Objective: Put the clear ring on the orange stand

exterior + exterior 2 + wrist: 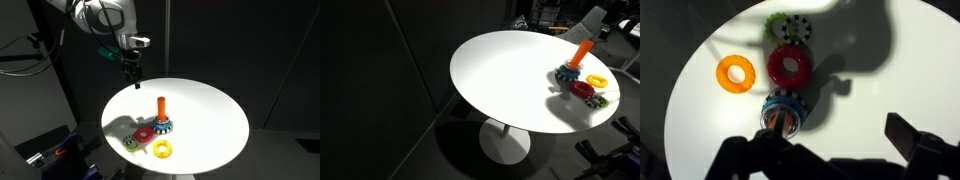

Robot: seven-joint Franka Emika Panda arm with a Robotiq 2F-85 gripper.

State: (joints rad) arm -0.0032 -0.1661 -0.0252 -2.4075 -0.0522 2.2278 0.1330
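Wrist view, looking straight down: the orange stand (781, 120) shows end-on, its peg rising from the blue gear-edged base at the lower middle. The red ring (790, 66) lies just beyond it, the yellow ring (735, 72) to one side, and a green gear piece (790, 28) farthest off. Both exterior views show the same stand (161, 108) (580, 53) upright, on the white round table (210, 100) (500, 70). The red ring (146, 134) (582, 89) sits close against its base, and the yellow ring (161, 149) (596, 80) and green piece (131, 143) (600, 100) lie nearby.

The clear ring sits around the peg at the stand's base.

In an exterior view the arm (100, 18) reaches in from above, and the gripper (130, 80) points straight down, well above the tabletop and off to the side of the stand. Only the wrist view shows the gripper (820, 140) from behind: its dark fingers (910, 135) stand wide apart with nothing held between them.
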